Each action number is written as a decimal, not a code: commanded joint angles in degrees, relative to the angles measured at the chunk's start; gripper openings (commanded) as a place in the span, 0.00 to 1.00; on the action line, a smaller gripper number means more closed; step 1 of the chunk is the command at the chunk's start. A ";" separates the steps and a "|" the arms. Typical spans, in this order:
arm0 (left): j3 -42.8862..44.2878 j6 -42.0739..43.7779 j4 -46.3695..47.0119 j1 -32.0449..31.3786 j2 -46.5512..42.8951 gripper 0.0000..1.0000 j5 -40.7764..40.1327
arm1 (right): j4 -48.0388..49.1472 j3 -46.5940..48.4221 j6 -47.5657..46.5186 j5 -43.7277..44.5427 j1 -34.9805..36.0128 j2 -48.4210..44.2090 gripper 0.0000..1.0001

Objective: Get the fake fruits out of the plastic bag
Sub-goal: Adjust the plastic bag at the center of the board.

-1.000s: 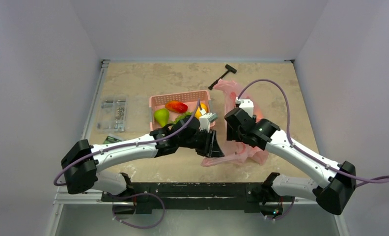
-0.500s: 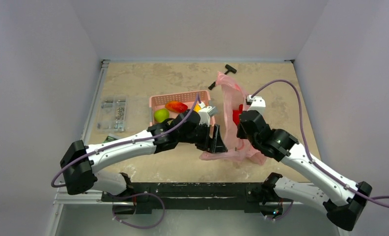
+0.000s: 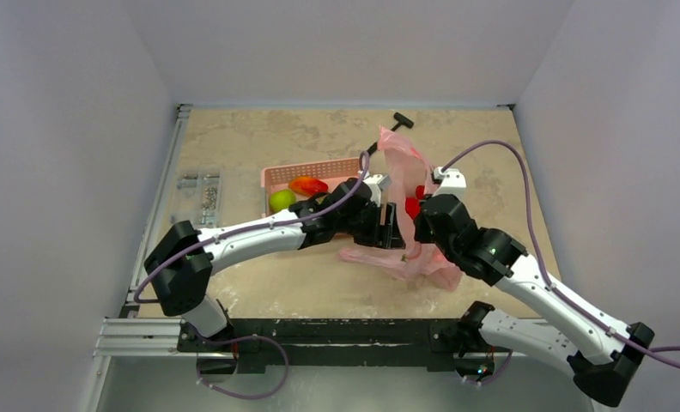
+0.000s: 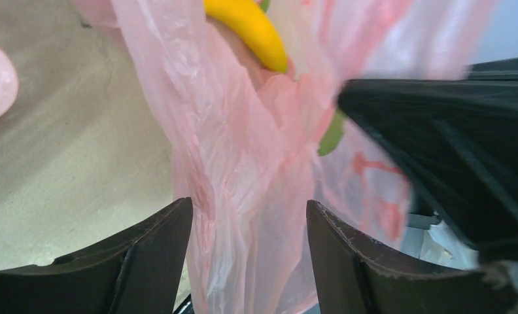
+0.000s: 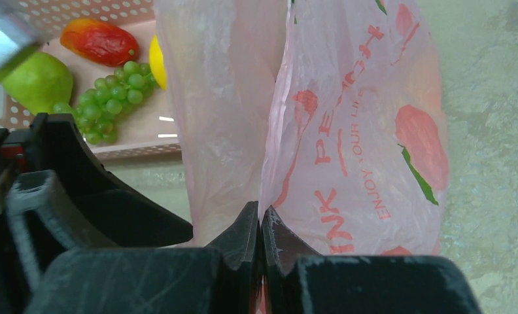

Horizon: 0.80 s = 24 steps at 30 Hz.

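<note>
The pink plastic bag (image 3: 403,172) hangs upright between my two grippers, right of the basket. My right gripper (image 5: 260,217) is shut on a fold of its film; in the top view the right gripper (image 3: 416,227) sits against the bag's right side. My left gripper (image 4: 248,209) is open, its fingers either side of a hanging pleat of the plastic bag (image 4: 243,150) without pinching it. A yellow banana (image 4: 250,26) shows inside the bag near its top. A red shape (image 3: 415,202) shows through the film; I cannot tell if it is fruit or print.
The rigid pink basket (image 3: 312,168) stands left of the bag with a green pear (image 5: 37,78), grapes (image 5: 106,98), a red-orange fruit (image 5: 96,40) and a yellow fruit (image 5: 157,62) half behind the film. A black T-handle tool (image 3: 397,120) lies at the back. A clear parts box (image 3: 199,193) lies far left.
The right gripper closed on the bag and pulled it upright. The left gripper opened, left the bag's lower edge and moved farther back, up against the raised bag.
</note>
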 commanded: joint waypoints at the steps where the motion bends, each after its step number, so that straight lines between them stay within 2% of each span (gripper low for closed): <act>1: -2.43 0.17 2.70 0.22 -0.18 0.63 -1.90 | -0.99 0.54 3.20 3.27 -0.01 -4.23 0.00; 6: -10.21 -0.21 2.82 0.22 0.33 0.61 -5.33 | -3.43 -1.15 11.06 11.68 0.04 -15.06 0.00; 9: -15.71 -0.35 2.09 0.22 -1.57 0.60 -10.02 | -0.32 -4.68 10.53 13.28 0.06 -22.48 0.00; 12: -18.85 0.25 1.70 0.26 -4.34 0.61 -11.08 | 3.20 -6.82 8.63 13.83 -0.01 -26.52 0.00; 16: -18.16 2.46 0.52 -0.04 -7.63 0.62 -9.51 | 4.17 -5.43 5.47 12.97 0.02 -24.03 0.00; 21: -14.91 4.53 -0.22 -0.39 -15.25 0.66 -3.38 | 0.90 -2.42 4.72 7.58 -0.01 -17.17 0.00; 24: -12.07 6.64 -4.35 -0.49 -19.95 0.68 -4.08 | -2.17 -0.48 5.61 6.52 0.02 -15.15 0.00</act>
